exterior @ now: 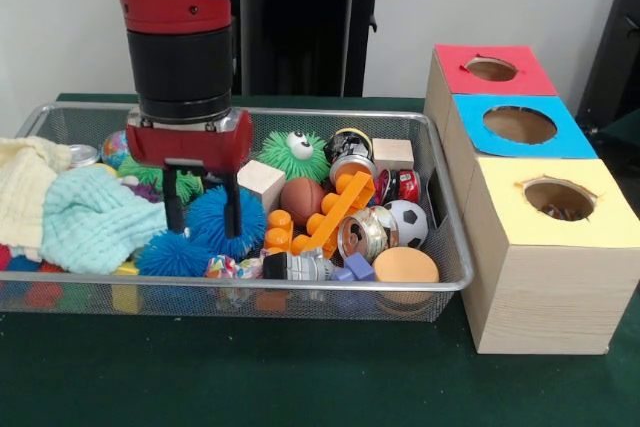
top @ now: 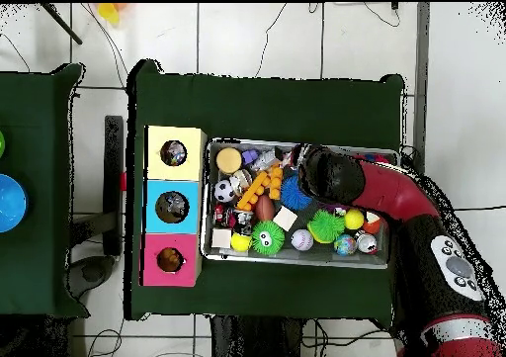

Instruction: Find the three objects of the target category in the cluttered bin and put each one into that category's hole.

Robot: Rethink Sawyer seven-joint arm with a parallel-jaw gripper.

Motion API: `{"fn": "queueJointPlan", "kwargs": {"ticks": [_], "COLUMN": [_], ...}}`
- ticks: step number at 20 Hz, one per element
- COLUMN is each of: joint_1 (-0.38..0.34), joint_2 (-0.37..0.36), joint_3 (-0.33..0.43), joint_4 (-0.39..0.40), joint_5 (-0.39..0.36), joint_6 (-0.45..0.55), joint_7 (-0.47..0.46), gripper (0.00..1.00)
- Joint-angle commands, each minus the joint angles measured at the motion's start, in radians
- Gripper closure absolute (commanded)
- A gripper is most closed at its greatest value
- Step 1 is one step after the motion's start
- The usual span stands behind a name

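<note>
While the overhead view hides the pincer under the red and black arm [top: 395,200], the front view shows it plainly: the pincer [exterior: 202,209] hangs inside the silver wire-mesh bin [exterior: 448,247] with its two black fingers [exterior: 173,202] spread apart, released and holding nothing. One fingertip stands in front of the blue spiky rubber ball [exterior: 215,219], though whether it touches cannot be told. The overhead view alone shows items inside the holes of the three wooden boxes; the front view shows only a glimpse inside the yellow one.

Beside the bin, on the green-covered counter [exterior: 300,377], stand the red-topped box [exterior: 492,69], the blue-topped box [exterior: 520,125] and the yellow-topped box [exterior: 558,202], each with a round hole. Which category is the target cannot be told; the candidate things lie crowded in the bin. Just left of the pincer lies a pale mint knitted cloth [exterior: 95,222], and further left a cream cloth [exterior: 25,182]. Behind the pincer sits a green spiky ball with googly eyes [exterior: 295,154]. To its right lie a pale wooden cube [exterior: 262,184], a small brown football [exterior: 302,199], an orange plastic peg piece [exterior: 325,215], a shiny metal can [exterior: 362,232], a black and white soccer ball [exterior: 407,222] and a round tan sponge disc [exterior: 405,267]. A second wooden block [exterior: 392,154] rests near the far wall.
</note>
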Motion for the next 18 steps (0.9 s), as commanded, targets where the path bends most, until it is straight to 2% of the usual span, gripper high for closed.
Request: {"fn": "queueJointPlan", "kwargs": {"ticks": [1, 5, 10, 18], "joint_1": [0.027, 0.056, 0.087, 0.099], "joint_2": [0.085, 0.104, 0.093, 0.113], "joint_3": [0.029, 0.014, -0.015, -0.04], "joint_4": [-0.079, -0.078, -0.06, -0.095], "joint_5": [-0.007, 0.0, 0.006, 0.001], "joint_6": [0.029, 0.003, -0.011, -0.013], "joint_7": [0.049, 0.091, 0.131, 0.12], "gripper": [0.0, 0.0, 0.0, 0.0]}}
